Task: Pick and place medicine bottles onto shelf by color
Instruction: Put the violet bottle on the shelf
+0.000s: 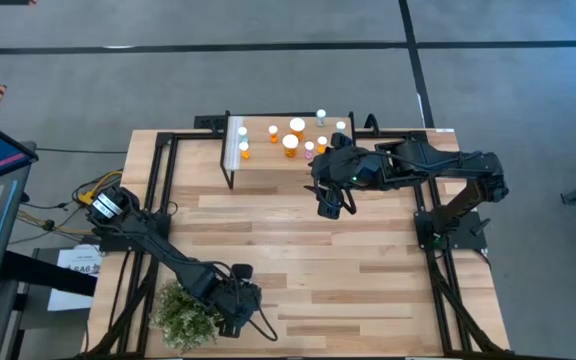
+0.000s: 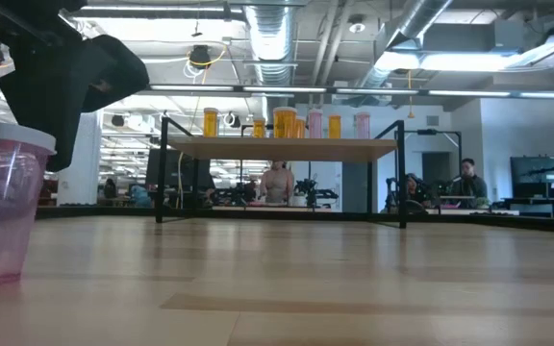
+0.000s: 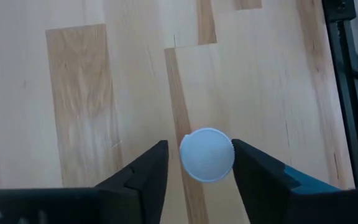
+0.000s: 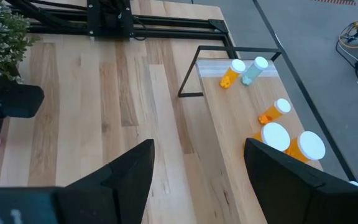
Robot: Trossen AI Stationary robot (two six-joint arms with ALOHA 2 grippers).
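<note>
Pink bottle [image 2: 3,207] cut off at the low view's edge, left hand [image 3: 199,163] perhaps touching its cap

one shelf [image 1: 268,165], one plant [image 1: 183,312], two arms, one pink bottle [image 2: 3,207] on table.
</note>
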